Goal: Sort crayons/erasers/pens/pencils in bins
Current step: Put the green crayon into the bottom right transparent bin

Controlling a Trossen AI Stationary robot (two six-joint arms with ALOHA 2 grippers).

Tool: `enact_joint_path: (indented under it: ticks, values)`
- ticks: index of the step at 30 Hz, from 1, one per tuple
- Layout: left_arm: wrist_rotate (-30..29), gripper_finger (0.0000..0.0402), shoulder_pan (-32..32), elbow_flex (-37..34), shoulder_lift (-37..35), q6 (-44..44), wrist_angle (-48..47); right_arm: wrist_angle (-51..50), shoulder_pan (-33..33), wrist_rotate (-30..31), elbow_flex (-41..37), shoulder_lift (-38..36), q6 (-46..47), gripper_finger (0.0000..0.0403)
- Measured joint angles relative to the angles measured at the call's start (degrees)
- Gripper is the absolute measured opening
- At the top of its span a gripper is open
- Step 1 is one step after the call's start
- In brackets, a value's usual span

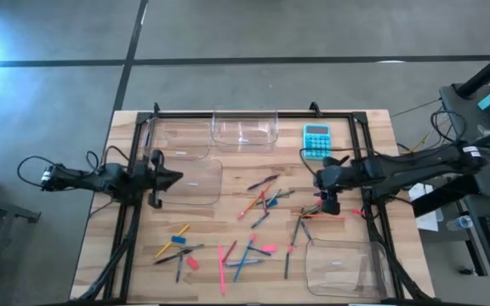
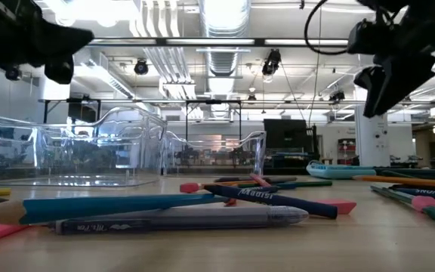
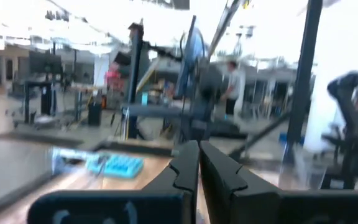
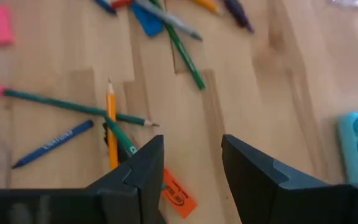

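Observation:
Crayons, pens and pencils lie scattered across the middle of the wooden table, with small pink erasers and a blue eraser among them. Several clear bins stand around them: two at the far edge, one at the left, one near right. My right gripper hangs open, tilted downward, above the right part of the pile, over a yellow pencil, green pencils and an orange eraser. My left gripper is shut, held level above the left bin.
A turquoise calculator lies at the far right of the table, beside the far bins. A black frame runs around the table's far and side edges. Bare wood shows between the pile and the near right bin.

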Motion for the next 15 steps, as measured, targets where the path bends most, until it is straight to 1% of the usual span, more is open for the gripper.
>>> enact_joint_path:
  ticks: [3,8,13,15]
  values:
    - [0.2,0.0002,0.0,0.0,0.0,0.0,2.5,0.0,0.0,-0.2,0.0,3.4,0.0,0.0153]
    - [0.2,0.0002,0.0,0.0,0.3,0.0,2.3,0.5,0.0,-3.0,-0.1,8.7,-0.9,0.0153]
    - [0.3,0.0002,0.0,0.0,0.4,0.0,2.3,1.1,0.0,-3.7,-0.9,12.6,-1.3,0.0152]
    - [0.3,0.0002,0.0,0.0,0.4,0.0,2.3,2.0,0.0,-5.3,-1.6,13.8,-1.5,0.0152]
